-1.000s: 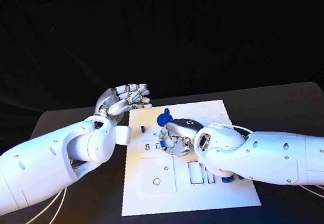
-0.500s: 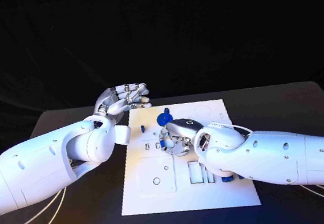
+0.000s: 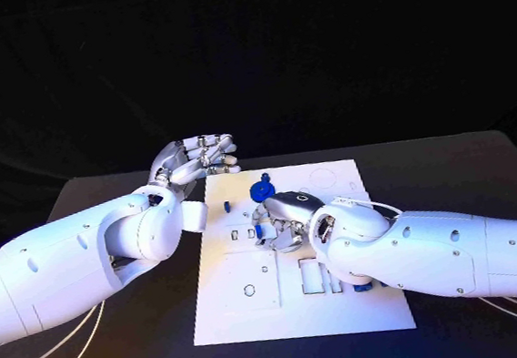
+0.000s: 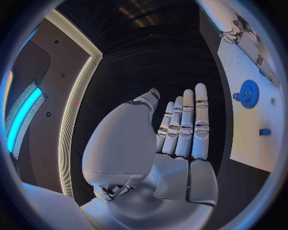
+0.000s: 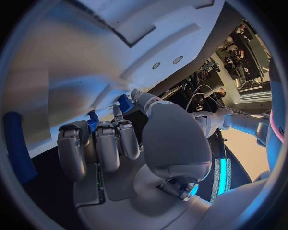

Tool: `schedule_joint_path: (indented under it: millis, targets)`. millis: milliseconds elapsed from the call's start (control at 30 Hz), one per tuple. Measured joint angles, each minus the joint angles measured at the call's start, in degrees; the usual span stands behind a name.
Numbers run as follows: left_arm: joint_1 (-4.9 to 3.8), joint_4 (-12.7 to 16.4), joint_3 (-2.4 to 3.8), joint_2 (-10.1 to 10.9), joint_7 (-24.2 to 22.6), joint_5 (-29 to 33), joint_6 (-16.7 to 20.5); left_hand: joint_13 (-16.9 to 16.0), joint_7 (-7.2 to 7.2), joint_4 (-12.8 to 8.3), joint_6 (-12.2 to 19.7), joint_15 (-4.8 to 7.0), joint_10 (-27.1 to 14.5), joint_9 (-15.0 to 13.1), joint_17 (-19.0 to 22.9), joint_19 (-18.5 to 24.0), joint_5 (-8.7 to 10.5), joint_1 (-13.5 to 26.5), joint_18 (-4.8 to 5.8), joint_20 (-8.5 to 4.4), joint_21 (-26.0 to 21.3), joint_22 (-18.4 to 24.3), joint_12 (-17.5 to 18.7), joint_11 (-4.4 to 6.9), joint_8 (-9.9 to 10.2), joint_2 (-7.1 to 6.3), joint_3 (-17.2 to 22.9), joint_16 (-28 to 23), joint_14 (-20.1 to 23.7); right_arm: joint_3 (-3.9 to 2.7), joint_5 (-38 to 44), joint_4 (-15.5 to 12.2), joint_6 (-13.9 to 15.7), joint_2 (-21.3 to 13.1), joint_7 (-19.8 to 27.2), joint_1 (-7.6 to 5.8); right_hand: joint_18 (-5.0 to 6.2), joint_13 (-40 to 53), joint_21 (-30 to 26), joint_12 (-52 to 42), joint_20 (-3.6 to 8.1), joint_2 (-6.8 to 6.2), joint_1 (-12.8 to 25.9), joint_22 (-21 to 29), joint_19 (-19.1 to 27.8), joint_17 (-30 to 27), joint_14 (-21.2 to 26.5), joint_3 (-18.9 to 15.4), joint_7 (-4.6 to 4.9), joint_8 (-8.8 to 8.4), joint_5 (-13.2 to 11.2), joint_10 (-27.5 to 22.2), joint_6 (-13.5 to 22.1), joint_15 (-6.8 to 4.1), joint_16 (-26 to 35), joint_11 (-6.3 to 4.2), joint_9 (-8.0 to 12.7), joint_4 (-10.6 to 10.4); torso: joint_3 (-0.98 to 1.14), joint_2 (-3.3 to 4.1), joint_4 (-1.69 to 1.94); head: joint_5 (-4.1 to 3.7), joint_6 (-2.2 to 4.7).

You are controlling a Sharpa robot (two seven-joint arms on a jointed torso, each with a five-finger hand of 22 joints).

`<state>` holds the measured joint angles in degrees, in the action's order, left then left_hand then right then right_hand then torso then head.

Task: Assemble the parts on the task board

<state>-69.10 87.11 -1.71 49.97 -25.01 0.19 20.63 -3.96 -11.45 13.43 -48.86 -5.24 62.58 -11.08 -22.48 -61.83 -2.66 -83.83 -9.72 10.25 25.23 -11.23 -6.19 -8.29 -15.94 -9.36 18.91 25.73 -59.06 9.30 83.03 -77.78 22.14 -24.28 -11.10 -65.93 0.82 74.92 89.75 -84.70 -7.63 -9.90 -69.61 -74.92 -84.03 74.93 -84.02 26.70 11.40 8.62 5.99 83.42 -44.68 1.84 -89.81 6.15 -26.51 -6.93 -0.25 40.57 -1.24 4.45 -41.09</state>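
Note:
The white task board [image 3: 255, 276] lies in the middle of the black table. My right hand [image 3: 286, 216] is down on its middle with the fingers curled. In the right wrist view the thumb and a finger pinch a small blue part [image 5: 125, 103], and a second blue part [image 5: 92, 120] sits by the other fingertips [image 5: 96, 132]. From the head view one small blue part [image 3: 254, 232] shows just left of that hand. A blue gear [image 3: 262, 190] stands on the board beyond it, and the same gear [image 4: 247, 92] appears in the left wrist view. My left hand [image 3: 196, 159] is raised past the board's far left corner, fingers extended and empty.
A blue piece [image 3: 360, 287] lies on the board's near right part, against my right forearm. Another small blue part [image 4: 264, 131] sits on the board near the gear. Slots and holes mark the board's near half. Bare black table surrounds the board.
My right hand has crept slightly towards the near side of the board, its fingers staying curled on the small parts. The left hand has not moved.

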Motion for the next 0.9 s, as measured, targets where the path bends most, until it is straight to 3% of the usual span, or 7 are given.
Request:
schedule_joint_path:
  millis: [100, 433, 567, 667, 833, 900]
  targets:
    - [0.00, -0.09, 0.00, 0.00, 0.00, 0.00, -0.01, 0.00, 0.00, 0.00, 0.00, 0.00, 0.00, -0.05, 0.00, 0.00, 0.00, 0.00, 0.00, 0.00, 0.00, 0.00, 0.03, 0.00, 0.00, 0.00, 0.00, 0.00, 0.00, 0.07, 0.05, -0.12, 0.26, -0.14, -0.11, 0.07, 0.00, 0.00, 0.00, 0.45, -0.59, -0.30, -0.31, 0.00, 0.03, 0.00, -0.01, -1.43, -0.05, -0.96, -1.70, -0.51, 1.23, 0.42, 0.00, 0.51, 0.37, -0.74, 0.00, 0.00, -0.01, -0.01, 0.01]
    - [0.00, -0.64, 0.00, 0.07, 0.03, 0.01, -0.05, 0.00, 0.00, 0.00, 0.00, 0.00, 0.00, -0.04, 0.00, 0.02, 0.00, 0.00, 0.00, -0.02, 0.00, 0.01, 0.03, 0.00, 0.00, 0.00, 0.00, 0.00, 0.00, 0.10, 0.01, -2.69, 3.42, -2.18, 0.18, -0.05, 0.00, 0.00, 0.00, 0.67, -1.01, -0.41, -1.54, 0.01, 0.02, -0.01, -0.01, -6.67, -0.23, -1.66, -2.13, -0.65, 1.82, 0.83, 0.00, 0.98, 0.72, -3.28, 0.05, 0.00, -0.02, 0.06, 0.04]
    - [0.00, -1.23, -0.01, 0.07, 0.31, -0.11, -0.10, -0.01, 0.00, 0.04, 0.00, 0.00, 0.23, -0.04, -0.24, 0.21, 0.00, 0.03, -0.01, -0.21, 0.39, -0.08, 0.03, 0.00, 0.00, 0.00, 0.04, 0.20, 0.00, 0.03, -1.01, -4.22, 6.78, -3.82, 1.98, -0.67, 0.01, -0.01, 0.00, 0.67, -1.01, 0.70, -3.28, 0.01, 0.02, -0.01, -0.01, -6.73, -0.21, -1.66, 0.17, -0.61, 1.14, 0.83, 0.00, 1.02, 0.64, -3.33, 0.05, -0.03, -0.08, 0.10, 0.29]
    - [0.00, -2.27, -0.01, 0.00, 1.32, -1.03, -0.50, -0.38, 0.07, 0.74, -0.07, 0.67, 2.24, -0.18, -1.05, 0.14, 0.00, 1.86, 0.00, -0.29, 1.14, -0.46, -0.44, 0.47, 0.00, -0.30, -0.10, 1.40, -0.86, -0.21, -3.96, -5.14, 9.23, -5.54, 5.19, -1.87, 0.00, -0.01, 0.00, 0.67, -1.01, 1.69, -4.26, 0.01, 0.02, -0.01, -0.01, -6.18, -0.06, -0.19, 2.17, -0.38, -1.54, 0.83, 0.00, 0.79, 0.13, -2.99, 0.06, -0.11, -0.12, 0.04, 0.56]
    - [-0.01, -4.31, -0.01, -0.07, 5.64, -6.00, -2.46, -1.61, 1.04, 2.36, -2.99, 2.09, 6.75, -1.07, -3.74, -2.68, 0.00, 4.03, 0.01, -1.73, 3.81, -1.69, -2.68, 1.78, -1.33, -0.51, -0.91, 5.37, -5.39, -0.52, -13.74, -5.90, 10.30, -9.05, 12.35, -4.90, 0.00, -0.01, 0.00, 0.67, -0.93, 2.40, -5.40, 0.02, 0.02, -0.02, -0.04, -4.78, -0.90, 1.82, 4.57, -0.62, -4.40, 0.34, 0.00, -0.02, -0.55, -2.68, 0.08, -0.37, -0.19, -0.06, 1.01]
    - [-0.01, -5.02, -0.01, -0.09, 8.35, -9.17, -3.83, -3.03, 1.85, 2.79, -4.34, 3.35, 9.23, -1.85, -6.81, -5.17, 0.00, 5.51, 0.02, -3.06, 6.85, -3.37, -4.78, 2.89, -2.46, 0.03, -1.36, 9.70, -8.68, -0.59, -19.12, -6.32, 9.83, -11.02, 15.21, -6.16, 0.00, -0.01, -0.73, 1.12, -0.30, 2.73, -5.74, 0.01, 0.03, -0.02, 0.08, -4.39, -1.31, 2.94, 5.12, -1.14, -5.64, -0.15, 0.45, -0.54, -1.01, -2.47, 0.11, -0.49, -0.25, -0.10, 1.15]
